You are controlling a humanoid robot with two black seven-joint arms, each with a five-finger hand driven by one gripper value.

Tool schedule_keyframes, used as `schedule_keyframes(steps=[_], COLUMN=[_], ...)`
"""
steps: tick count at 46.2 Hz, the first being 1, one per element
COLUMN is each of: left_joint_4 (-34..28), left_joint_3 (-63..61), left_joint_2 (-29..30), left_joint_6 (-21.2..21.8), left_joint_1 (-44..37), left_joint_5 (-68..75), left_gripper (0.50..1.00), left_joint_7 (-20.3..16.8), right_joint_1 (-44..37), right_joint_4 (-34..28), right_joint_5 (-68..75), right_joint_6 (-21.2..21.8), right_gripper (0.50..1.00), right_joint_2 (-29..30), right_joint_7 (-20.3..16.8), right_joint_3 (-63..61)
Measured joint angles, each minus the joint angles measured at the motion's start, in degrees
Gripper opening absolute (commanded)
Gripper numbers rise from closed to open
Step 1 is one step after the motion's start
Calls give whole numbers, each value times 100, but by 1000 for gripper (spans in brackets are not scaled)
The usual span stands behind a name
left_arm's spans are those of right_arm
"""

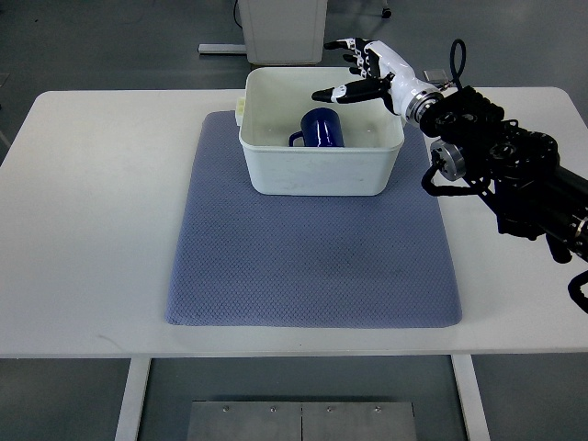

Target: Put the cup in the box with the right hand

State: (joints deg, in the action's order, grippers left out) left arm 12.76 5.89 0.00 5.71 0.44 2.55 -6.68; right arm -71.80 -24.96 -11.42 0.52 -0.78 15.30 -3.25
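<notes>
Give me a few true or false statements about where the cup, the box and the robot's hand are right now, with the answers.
1. The blue cup is inside the white box. True.
2. The right hand is gripping the cup. False: its fingers are spread above the box's far right corner and hold nothing.
3. The box sits on the blue mat. True.
4. The cup stands on the mat in front of the box. False: it is in the box.
5. The left hand is over the box. False: no left hand shows.
</notes>
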Motion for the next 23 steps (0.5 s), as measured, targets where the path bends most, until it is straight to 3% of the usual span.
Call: schedule_keyframes(steps=[23], left_joint_4=[3], left_joint_3=[1], left_joint_2=[0], left_joint_6=[0], left_joint_1=[0], left_joint_5=[0], left_gripper=[1000], left_joint_7=[1], right_joint_1=[-19], right_joint_4=[8], right_joint_5=[7], right_joint_6=[10], right_gripper=[1000], right_joint_2=[-396], right_joint_7=[-1], right_joint_3=[-167])
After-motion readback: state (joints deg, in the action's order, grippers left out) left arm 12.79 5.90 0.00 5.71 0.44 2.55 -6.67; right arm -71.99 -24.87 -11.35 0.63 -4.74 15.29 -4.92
